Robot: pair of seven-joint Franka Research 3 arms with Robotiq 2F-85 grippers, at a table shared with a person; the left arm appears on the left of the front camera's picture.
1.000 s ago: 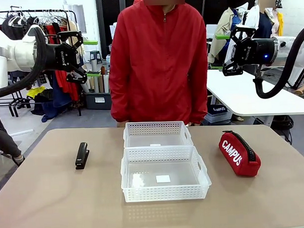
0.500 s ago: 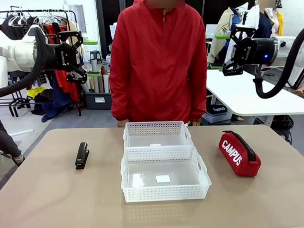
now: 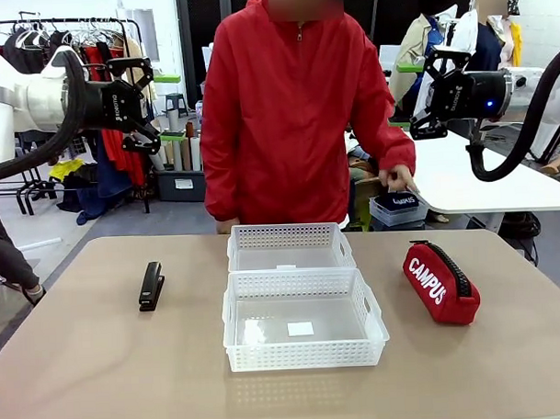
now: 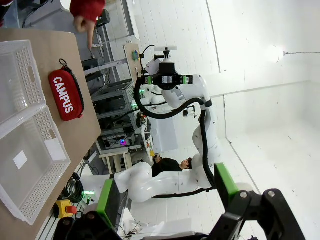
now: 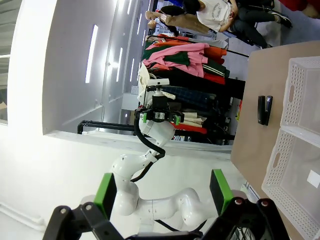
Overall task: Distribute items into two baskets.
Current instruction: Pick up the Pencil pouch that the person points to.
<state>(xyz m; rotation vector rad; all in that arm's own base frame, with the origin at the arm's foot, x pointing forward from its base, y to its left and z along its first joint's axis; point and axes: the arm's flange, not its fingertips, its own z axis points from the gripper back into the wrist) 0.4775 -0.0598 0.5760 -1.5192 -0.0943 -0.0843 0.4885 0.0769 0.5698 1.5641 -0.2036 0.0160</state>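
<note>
**benchguy:** So, where's everything sitting right now?

**gripfan:** Both items are on the tan table [image 3: 92,363], outside the baskets. The small slim black stapler [image 3: 151,286] lies flat on the robot's left, well apart from the baskets. The red soft zippered pouch with white "CAMPUS" lettering [image 3: 439,283] lies on the right side, near the front basket but not touching it.

**benchguy:** And the baskets themselves?

**gripfan:** Two white rectangular plastic baskets with lattice sides, dead centre, one behind the other and touching. The near basket [image 3: 303,354] and the far basket [image 3: 286,235] each carry a small white label.

**benchguy:** Claws doing anything?

**gripfan:** Nope. The left gripper [image 3: 149,104] and the right gripper [image 3: 425,92] both hang up high, one on either side of the person, jaws spread wide and holding nothing. The person in the red jacket [image 3: 295,126] stands at the far edge of the table, one hand [image 3: 400,178] held out to the side, toward the robot's right.
</note>
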